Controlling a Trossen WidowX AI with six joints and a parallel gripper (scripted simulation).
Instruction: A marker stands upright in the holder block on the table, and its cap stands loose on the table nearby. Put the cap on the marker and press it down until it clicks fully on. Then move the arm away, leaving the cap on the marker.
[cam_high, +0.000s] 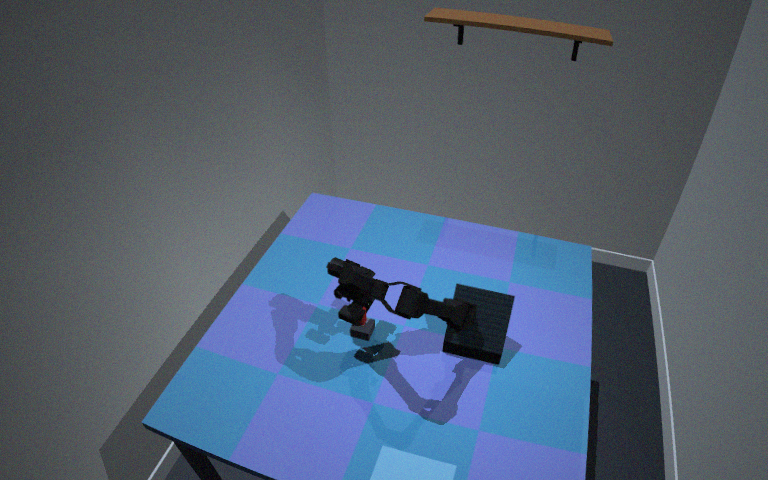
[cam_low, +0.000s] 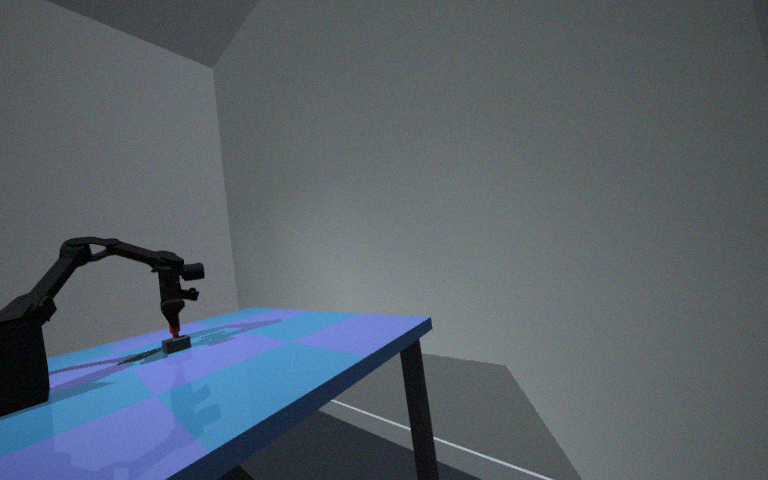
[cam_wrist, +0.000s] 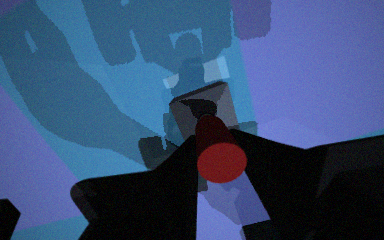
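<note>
Checkered blue-and-purple table (cam_low: 362, 333) taking up most of the shot, plain grey walls all round.

Far left in the exterior view: dark arm base (cam_low: 22, 362) parked on the tabletop, arm (cam_low: 121, 249) arching up and over, then dropping straight down. Gripper (cam_low: 173, 323) pointing at the table, right above the holder block (cam_low: 176, 343). Jaws pinching the red cap (cam_low: 173, 328), squeezed on both sides, not fully closed because of the cap between them. Cap upright, bottom end down at the block. Marker itself not really visible from here, too small and hidden under the cap.

Top view, same story: gripper (cam_high: 355, 316) left of the base (cam_high: 487, 316), bit of red cap (cam_high: 363, 318) poking out, holder block (cam_high: 362, 329) just under it. Lots of overlapping shadows spread across the squares around the block. Wooden shelf (cam_high: 518, 23) way up on the back wall, well apart from everything.

Wrist view: red cap (cam_wrist: 220, 155) dead centre, round top facing the camera, black fingers pressed against it left and right. Grey holder block (cam_wrist: 220, 107) right behind the far end of the cap, dark shadow on its top. Can't tell how far down on the marker the cap sits, since the joint is hidden behind the cap body.
</note>
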